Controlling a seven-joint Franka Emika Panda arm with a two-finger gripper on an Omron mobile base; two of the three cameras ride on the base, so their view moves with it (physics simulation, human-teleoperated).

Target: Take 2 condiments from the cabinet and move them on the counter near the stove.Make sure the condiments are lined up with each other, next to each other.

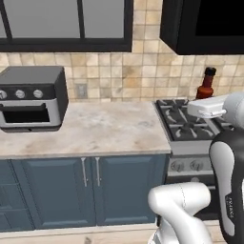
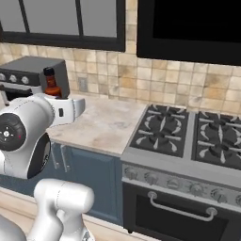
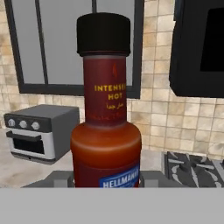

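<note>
The red hot-sauce bottle (image 3: 106, 113) stands upright at the centre of the hand view, black cap at the top of the frame and its lower body cut off by the bottom edge. Its label reads "INTENSE HOT", with a blue tag lower down. The pincer's fingers show on both sides of the bottle there, so the hold itself can be seen; in the left base view the bottle (image 1: 206, 85) rises straight out of the white hand at the right edge of the frame, above the stove (image 1: 190, 125), and in the right base view it (image 2: 51, 84) sits on top of the hand at the left of the frame, clear of the table (image 2: 101, 124). The pincer looks closed on the bottle.

The beige table (image 1: 95, 128) fills the middle of the left base view, with a grey toaster oven (image 1: 31, 98) at its left. The stove (image 2: 188, 136) takes the right half of the right base view.
</note>
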